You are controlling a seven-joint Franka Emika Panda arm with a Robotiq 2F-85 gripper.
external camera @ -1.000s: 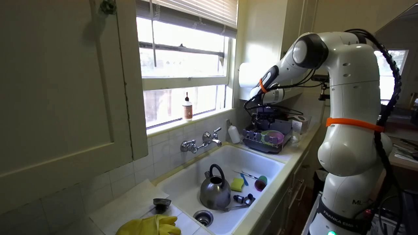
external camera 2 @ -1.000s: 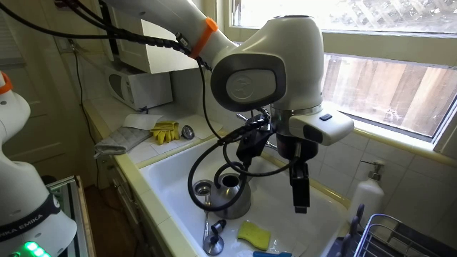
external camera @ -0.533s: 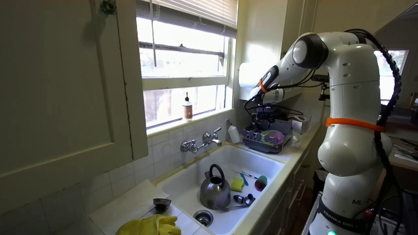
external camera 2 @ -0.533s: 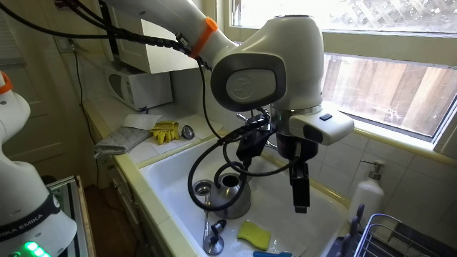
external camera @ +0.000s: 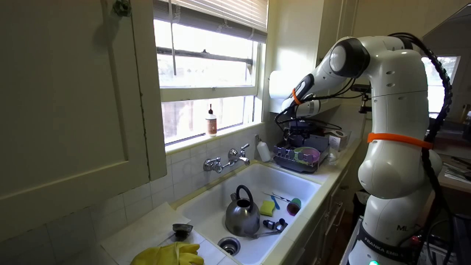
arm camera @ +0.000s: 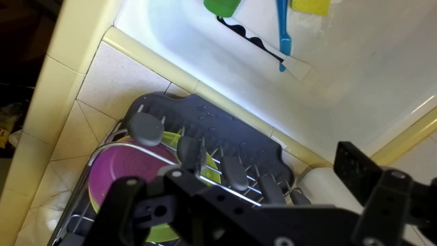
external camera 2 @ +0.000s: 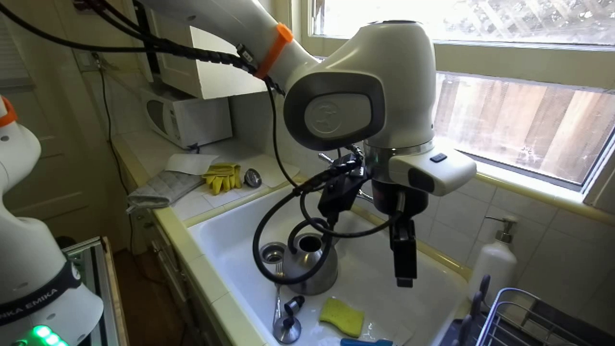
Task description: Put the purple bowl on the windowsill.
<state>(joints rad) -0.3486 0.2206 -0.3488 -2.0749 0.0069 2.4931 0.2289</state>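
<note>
1. Gripper (arm camera: pixel 273 164): jaws set wide apart, as I read the wrist view, and hanging over the dish rack (arm camera: pixel 218 114). The arm (external camera 2: pixel 406 86) holds it pointing down in an exterior view.
2. Purple bowl (arm camera: pixel 116 165): in the dish rack, off to one side of the gap between the jaws, partly hidden by the gripper in my wrist view. A yellow-green dish (arm camera: pixel 163 233) shows past its edge; I cannot tell whether the two are nested.
3. Windowsill (external camera: pixel 235 129): one bottle (external camera: pixel 211 125) stands upright on it, well apart from the purple bowl.
4. Dish rack: on the tiled counter (arm camera: pixel 119 78) at one end of the sink (external camera: pixel 206 213), a white soap dispenser (external camera: pixel 263 151) just beside it.
5. Sink contents: I note a steel kettle (external camera: pixel 242 217), upright, and a yellow sponge (external camera: pixel 267 208), apart from each other.
</note>
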